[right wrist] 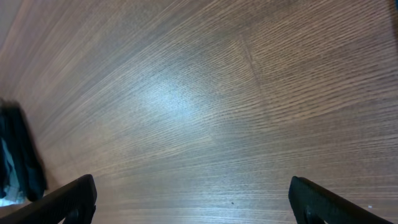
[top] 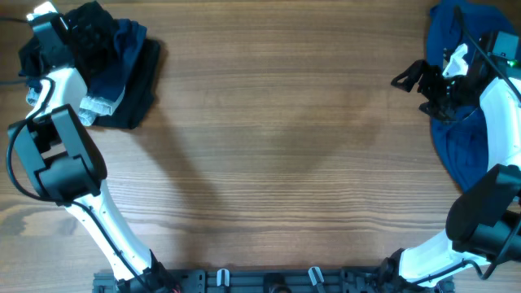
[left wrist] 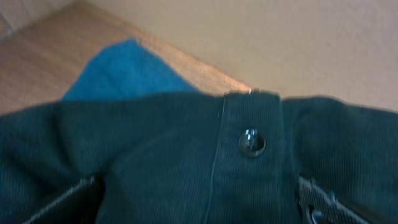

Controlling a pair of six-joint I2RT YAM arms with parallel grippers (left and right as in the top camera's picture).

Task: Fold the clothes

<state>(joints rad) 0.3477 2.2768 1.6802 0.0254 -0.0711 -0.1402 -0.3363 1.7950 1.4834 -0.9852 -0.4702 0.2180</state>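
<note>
A pile of dark clothes (top: 122,77) lies at the table's far left corner. My left gripper (top: 91,32) is down on top of it. In the left wrist view its fingers (left wrist: 196,202) are spread wide, with a dark green corduroy garment (left wrist: 161,149) with a metal button (left wrist: 252,143) lying between them, and a blue cloth (left wrist: 124,71) behind. A blue garment (top: 464,142) lies crumpled at the far right under my right arm. My right gripper (top: 404,81) is open and empty, pointing left over bare table (right wrist: 193,199).
The wooden table (top: 277,146) stretches between the two clothes piles. The dark pile's edge shows at the left of the right wrist view (right wrist: 18,155). The table's edge and a beige floor run behind the left pile (left wrist: 298,43).
</note>
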